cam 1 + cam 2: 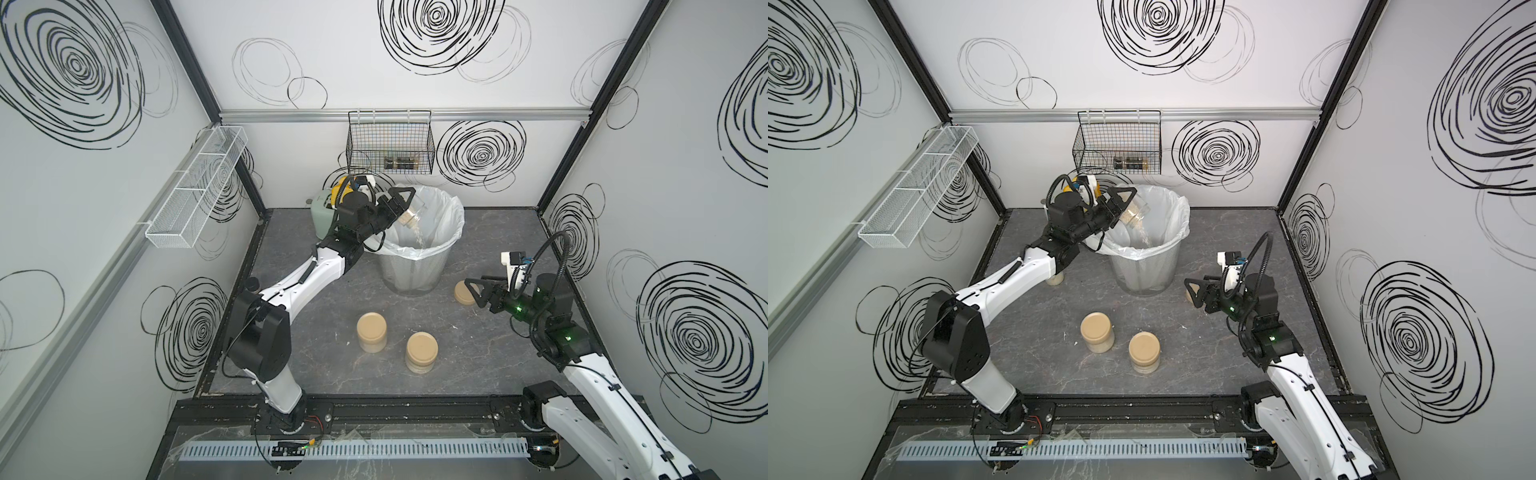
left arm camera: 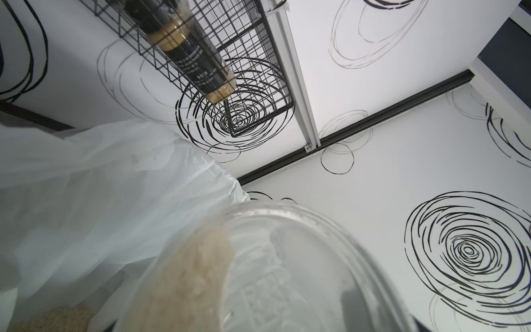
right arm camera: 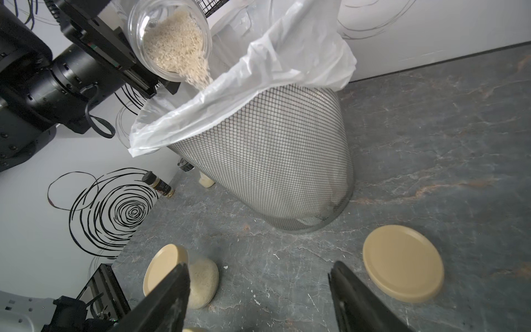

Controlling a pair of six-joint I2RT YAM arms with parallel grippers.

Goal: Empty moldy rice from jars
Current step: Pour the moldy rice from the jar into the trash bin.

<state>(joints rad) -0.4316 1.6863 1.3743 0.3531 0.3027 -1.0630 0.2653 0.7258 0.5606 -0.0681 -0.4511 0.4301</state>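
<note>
My left gripper (image 1: 401,205) is shut on an open clear jar (image 1: 409,216), tipped mouth-down over the lined mesh bin (image 1: 419,270). Moldy rice (image 3: 198,74) pours from the jar (image 3: 169,40) into the bin's liner (image 3: 244,95). In the left wrist view the jar (image 2: 287,273) fills the foreground with rice (image 2: 186,281) along one side. Two more jars (image 1: 371,332) (image 1: 422,352) stand lidded on the table in front, rice showing through their walls. My right gripper (image 3: 258,287) is open and empty, high over the table beside a loose tan lid (image 3: 402,263).
A black wire basket (image 1: 390,143) on the back wall holds a dark bottle (image 1: 401,163). A white mesh shelf (image 1: 195,187) hangs on the left wall. A pale green appliance (image 1: 322,212) stands behind the left arm. A small dark shaker (image 3: 159,185) and a pale bottle (image 1: 1054,279) stand left of the bin.
</note>
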